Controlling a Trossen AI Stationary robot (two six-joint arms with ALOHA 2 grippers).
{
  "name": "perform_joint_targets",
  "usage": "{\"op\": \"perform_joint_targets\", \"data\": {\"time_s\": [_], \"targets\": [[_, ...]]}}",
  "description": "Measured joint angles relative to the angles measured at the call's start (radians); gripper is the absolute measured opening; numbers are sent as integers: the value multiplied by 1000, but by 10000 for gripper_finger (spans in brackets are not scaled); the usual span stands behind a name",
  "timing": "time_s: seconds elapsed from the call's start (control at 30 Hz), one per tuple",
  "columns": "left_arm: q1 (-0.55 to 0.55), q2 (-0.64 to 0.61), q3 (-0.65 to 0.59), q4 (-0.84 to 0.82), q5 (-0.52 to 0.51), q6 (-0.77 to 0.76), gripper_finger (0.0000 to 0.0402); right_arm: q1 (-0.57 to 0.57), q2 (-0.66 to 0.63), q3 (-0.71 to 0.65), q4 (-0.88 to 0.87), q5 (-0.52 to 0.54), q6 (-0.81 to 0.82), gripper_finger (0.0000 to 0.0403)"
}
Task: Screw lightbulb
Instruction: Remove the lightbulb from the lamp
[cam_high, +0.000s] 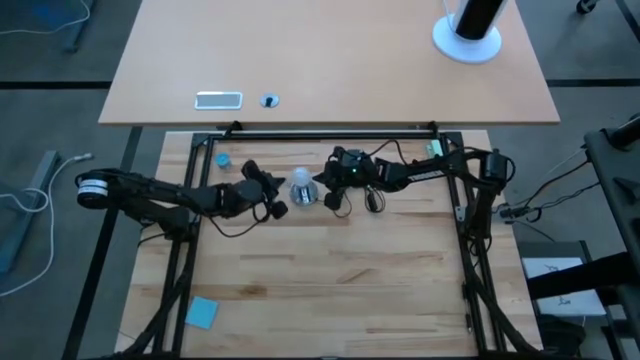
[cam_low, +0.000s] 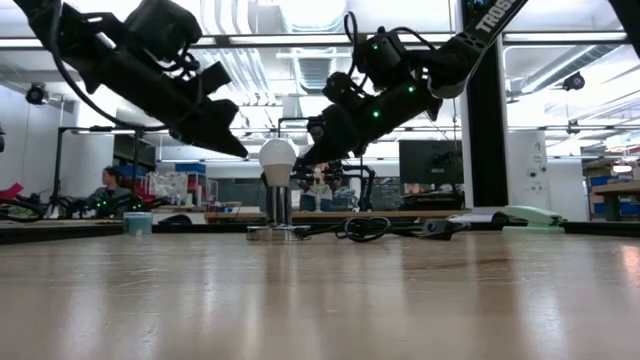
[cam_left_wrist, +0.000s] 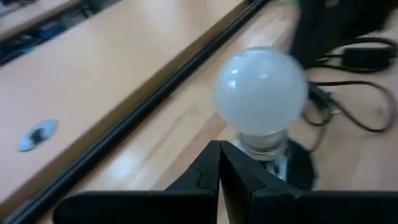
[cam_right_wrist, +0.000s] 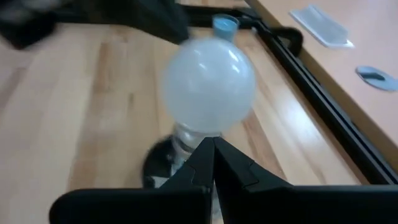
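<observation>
The white frosted lightbulb (cam_high: 300, 180) stands upright with its silvery base in the round socket disc (cam_low: 279, 232) at the table's far middle. My left gripper (cam_low: 244, 154) is shut, just to the bulb's left, slanting down, with a small gap to the glass. In the left wrist view its tips (cam_left_wrist: 219, 149) point at the bulb's neck (cam_left_wrist: 264, 142). My right gripper (cam_low: 303, 158) is shut and close against the bulb's right side. It shows below the globe (cam_right_wrist: 208, 84) in its own wrist view. My right gripper's shut fingertips (cam_right_wrist: 213, 149) come slanting down from the table's right at the lower side of the bulb's glass (cam_low: 293, 160). Whether they touch it I cannot tell. The bulb stands upright in the socket.
A black cord (cam_high: 375, 200) coils on the table right of the socket. A small blue cap (cam_high: 222, 160) sits at the far left and a blue card (cam_high: 201, 312) near the front left. A black frame rail (cam_high: 330, 132) borders the far edge.
</observation>
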Motion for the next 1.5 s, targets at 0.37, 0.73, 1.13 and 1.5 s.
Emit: {"op": "perform_joint_targets", "data": {"time_s": [0.37,0.73,1.13,1.5], "targets": [[58,78,5,193,37,100,0,20,-8,0,69,-78,11,2],[61,161,40,215,85,79,0,15,-7,0,80,-71,8,2],[37,96,52,68,121,54,0,-5,-8,0,40,-4,-29,2],[-20,20,51,20,74,50,0,-9,-4,-6,-52,-52,-47,2]]}}
